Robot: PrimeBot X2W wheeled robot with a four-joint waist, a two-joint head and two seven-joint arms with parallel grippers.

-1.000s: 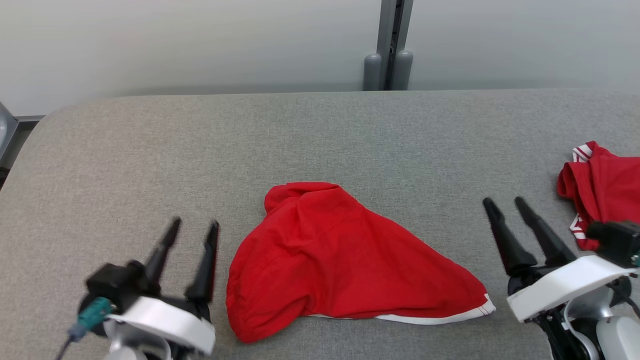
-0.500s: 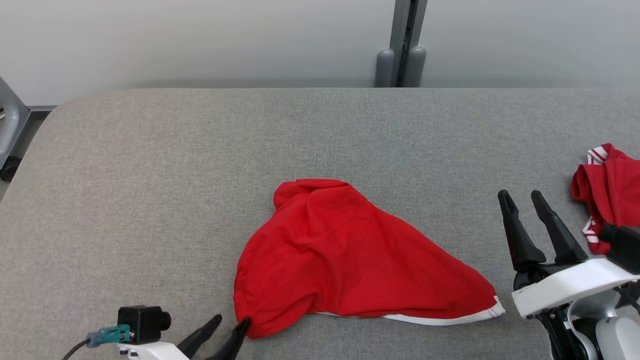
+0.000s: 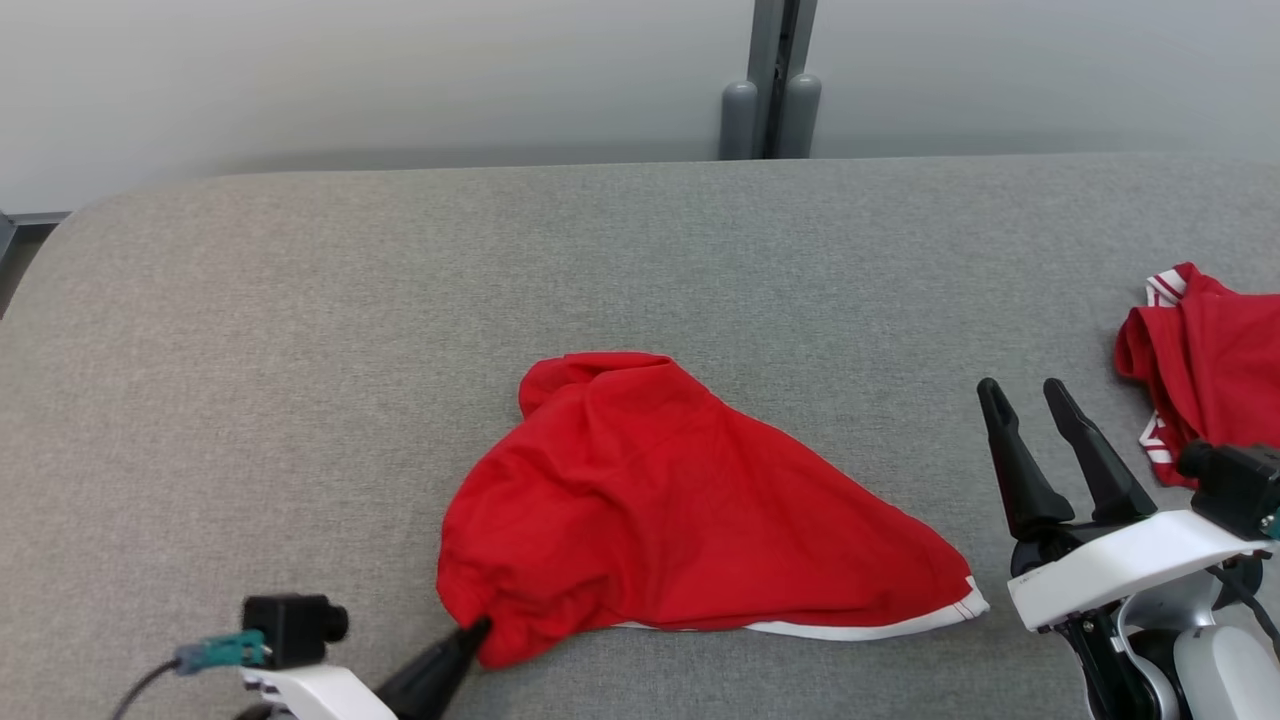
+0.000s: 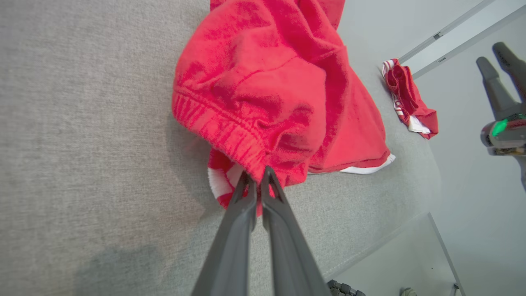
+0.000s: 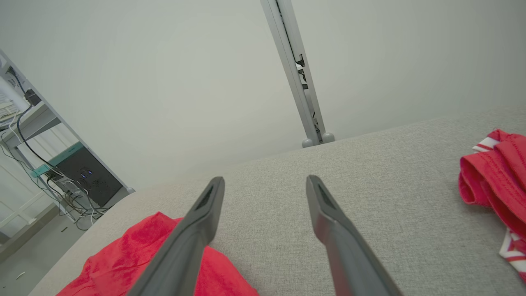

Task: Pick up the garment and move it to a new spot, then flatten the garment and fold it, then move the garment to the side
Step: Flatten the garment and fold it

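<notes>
Since the earlier frame, the left gripper (image 3: 468, 634) has dropped low to the garment's (image 3: 680, 510) near-left corner and its fingers have come together. The right gripper (image 3: 1020, 390) is sitting much where it was.

The left gripper is now pinching the elastic band at that corner, jaws almost fully shut with red cloth between the tips (the wrist view is showing the bite on the ribbed edge, with a white-striped layer under it). Judged purpose: it is taking an edge hold for the lift and move.

The right gripper is hovering wide apart and empty, near the garment's white-trimmed right tip, probably waiting to take a second hold.

The garment is lying crumpled in a rough triangle at the middle-front of the grey surface (image 3: 300, 350). It is red, soft, creased and not yet flattened. A second red piece (image 3: 1210, 370) is lying well apart at far right.
</notes>
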